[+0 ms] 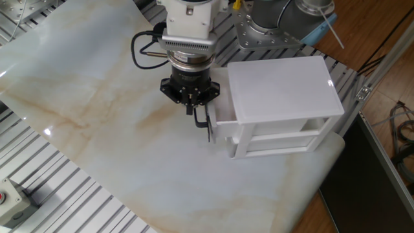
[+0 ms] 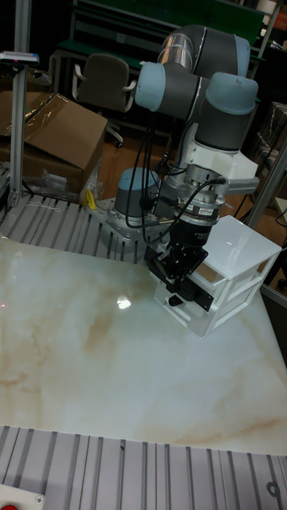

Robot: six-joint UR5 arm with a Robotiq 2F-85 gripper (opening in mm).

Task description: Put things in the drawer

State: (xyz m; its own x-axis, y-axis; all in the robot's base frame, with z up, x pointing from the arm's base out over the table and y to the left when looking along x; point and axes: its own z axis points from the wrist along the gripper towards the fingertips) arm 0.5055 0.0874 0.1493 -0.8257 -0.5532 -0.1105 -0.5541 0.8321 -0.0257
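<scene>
The white drawer (image 1: 220,116) of the small two-tier cabinet (image 1: 281,84) sticks out only a little to the left. Its thin black bar handle (image 1: 207,127) faces the marble tabletop. My gripper (image 1: 195,110) points down at the far end of that handle, fingers together and tips against the bar. I cannot tell whether they pinch it. The wooden cube is hidden in the fixed view. In the tall fixed view a tan patch (image 2: 209,275) shows in the drawer's narrow gap, just behind my gripper (image 2: 180,280).
The cabinet stands near the right edge of the marble sheet (image 1: 97,129). The arm's metal base (image 1: 259,29) is just behind it. Ribbed aluminium table (image 1: 39,194) borders the sheet at front left, with a button box (image 1: 10,200) at the corner.
</scene>
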